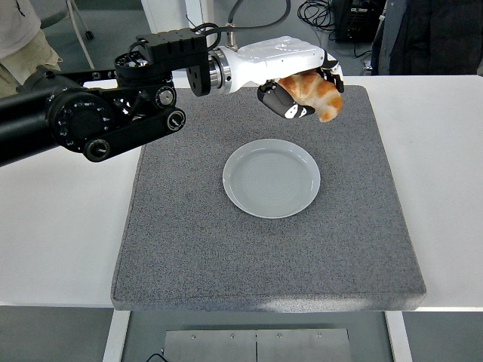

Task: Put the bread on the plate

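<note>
Bread (pixel 315 93) sits clamped in the curled fingers of the left hand (pixel 298 89), held up above the grey mat (pixel 189 249). Below the hand and a little nearer the table's front edge lies the plate (pixel 271 178), bare.

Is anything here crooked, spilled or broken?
Nothing stands out. The plate sits flat and empty near the middle of the grey mat, which lies square on the table. The left hand holds the bread whole, above the mat.
</note>
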Controlling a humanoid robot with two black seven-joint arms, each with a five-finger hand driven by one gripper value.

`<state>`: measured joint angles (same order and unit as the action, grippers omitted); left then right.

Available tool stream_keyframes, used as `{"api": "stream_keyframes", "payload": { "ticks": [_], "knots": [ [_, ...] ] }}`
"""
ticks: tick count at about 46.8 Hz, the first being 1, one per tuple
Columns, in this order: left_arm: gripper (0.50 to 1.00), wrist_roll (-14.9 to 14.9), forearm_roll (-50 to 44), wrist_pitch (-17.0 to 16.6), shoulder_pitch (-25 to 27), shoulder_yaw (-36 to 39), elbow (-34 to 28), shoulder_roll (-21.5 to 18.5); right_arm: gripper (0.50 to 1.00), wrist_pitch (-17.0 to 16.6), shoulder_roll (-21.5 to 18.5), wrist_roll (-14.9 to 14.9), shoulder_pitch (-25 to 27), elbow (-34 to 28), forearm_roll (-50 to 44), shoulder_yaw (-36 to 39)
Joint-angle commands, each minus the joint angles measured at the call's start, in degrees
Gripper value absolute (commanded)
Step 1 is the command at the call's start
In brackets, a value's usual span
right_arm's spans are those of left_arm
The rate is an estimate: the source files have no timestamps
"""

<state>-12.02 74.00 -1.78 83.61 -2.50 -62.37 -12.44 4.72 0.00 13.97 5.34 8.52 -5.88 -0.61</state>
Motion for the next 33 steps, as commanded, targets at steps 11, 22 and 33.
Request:
{"api": "stream_keyframes", "payload": {
  "ticks": [11,22,33],
  "knots": [
    [0.500,-0.19,1.67,-0.41,-3.18,3.56,3.48,3.30,1.000,-0.07,0.00,0.00,0.03,0.00,-0.01,0.00],
    [0.500,-0.19,6.42,-1.64,-7.23,3.56,4.62,4.79,1.000,-0.07,0.00,0.00,0.03,0.00,-0.01,0.00],
    [0.500,-0.19,6.94,-3.49,-10.30,5.93,6.64,4.88,1.000,-0.07,0.00,0.00,-0.06,0.00,-0.01,0.00]
  ]
}}
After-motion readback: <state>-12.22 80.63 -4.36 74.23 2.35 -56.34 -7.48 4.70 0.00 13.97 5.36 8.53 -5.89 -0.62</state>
